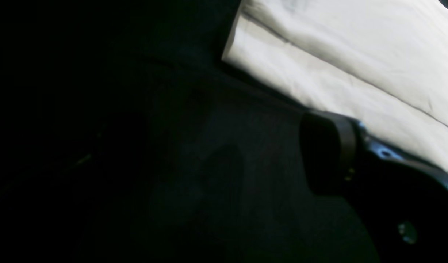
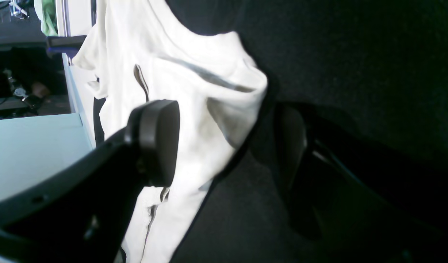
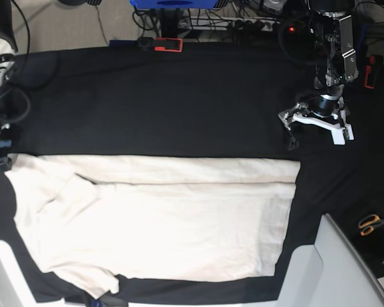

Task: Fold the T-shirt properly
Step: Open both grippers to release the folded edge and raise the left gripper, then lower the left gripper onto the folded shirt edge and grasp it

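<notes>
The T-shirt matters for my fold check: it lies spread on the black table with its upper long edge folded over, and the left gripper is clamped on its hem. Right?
Not quite. The T-shirt does lie spread on the black table with its upper edge folded over, but the left gripper is open and hangs above bare table, apart from the cloth. The base view shows it.

Setting: robotics lab or workshop. Evidence: desk covered in black cloth (image 3: 179,96); tangled black cables and power strip (image 3: 243,22) on the floor beyond; orange-handled scissors (image 3: 371,224) at the desk edge; blue plastic crate (image 3: 173,4).
</notes>
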`<state>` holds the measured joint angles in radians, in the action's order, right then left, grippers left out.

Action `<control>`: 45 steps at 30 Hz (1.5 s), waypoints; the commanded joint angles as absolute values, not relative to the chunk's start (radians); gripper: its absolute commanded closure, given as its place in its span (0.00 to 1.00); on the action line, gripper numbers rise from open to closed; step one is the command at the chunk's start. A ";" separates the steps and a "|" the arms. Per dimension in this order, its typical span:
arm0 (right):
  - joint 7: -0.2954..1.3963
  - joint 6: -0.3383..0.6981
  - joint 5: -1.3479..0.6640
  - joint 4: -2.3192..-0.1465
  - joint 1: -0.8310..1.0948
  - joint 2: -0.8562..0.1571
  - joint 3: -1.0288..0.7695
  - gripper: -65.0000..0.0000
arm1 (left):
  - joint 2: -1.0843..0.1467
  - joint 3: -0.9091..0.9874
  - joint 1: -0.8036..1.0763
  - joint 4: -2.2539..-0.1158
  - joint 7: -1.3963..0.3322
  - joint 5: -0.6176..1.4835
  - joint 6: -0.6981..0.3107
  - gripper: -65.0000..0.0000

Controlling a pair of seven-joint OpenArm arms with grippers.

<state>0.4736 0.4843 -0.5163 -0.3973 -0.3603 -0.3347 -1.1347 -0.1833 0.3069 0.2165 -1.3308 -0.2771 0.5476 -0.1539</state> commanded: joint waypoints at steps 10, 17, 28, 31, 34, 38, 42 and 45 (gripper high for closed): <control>0.463 0.486 -0.510 -0.407 -0.404 -0.334 -1.130 0.42 | -0.194 0.312 0.209 -1.351 -0.254 0.553 -0.157 0.00; 0.461 0.486 -0.513 -0.407 -0.407 -0.335 -1.033 0.79 | -0.194 0.312 0.209 -1.351 -0.254 0.553 -0.157 0.00; 0.461 0.486 -0.516 -0.407 -0.407 -0.334 -1.015 1.00 | -0.206 0.305 0.148 -1.303 -0.255 0.553 -0.157 0.00; 0.461 0.486 -0.515 -0.407 -0.404 -0.334 -1.015 1.00 | -0.203 0.303 0.114 -1.282 -0.257 0.559 -0.157 0.00; 0.461 0.487 -0.515 -0.407 -0.401 -0.334 -1.015 1.00 | -0.197 0.305 0.084 -1.244 -0.257 0.561 -0.156 0.00; 0.461 0.492 -0.513 -0.407 -0.401 -0.335 -1.013 1.00 | -0.182 0.312 0.035 -1.164 -0.257 0.561 -0.156 0.00; 0.461 0.493 -0.513 -0.407 -0.401 -0.335 -1.013 1.00 | -0.177 0.312 -0.004 -1.104 -0.252 0.561 -0.156 0.00; 0.461 0.493 -0.513 -0.407 -0.401 -0.335 -1.013 1.00 | -0.168 0.314 -0.038 -1.056 -0.252 0.561 -0.156 0.00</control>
<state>0.4709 0.4786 -0.4976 -0.3969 -0.3817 -0.3134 -1.0161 -0.1638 0.3107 -0.0254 -1.0435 -0.2684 0.5510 -0.1497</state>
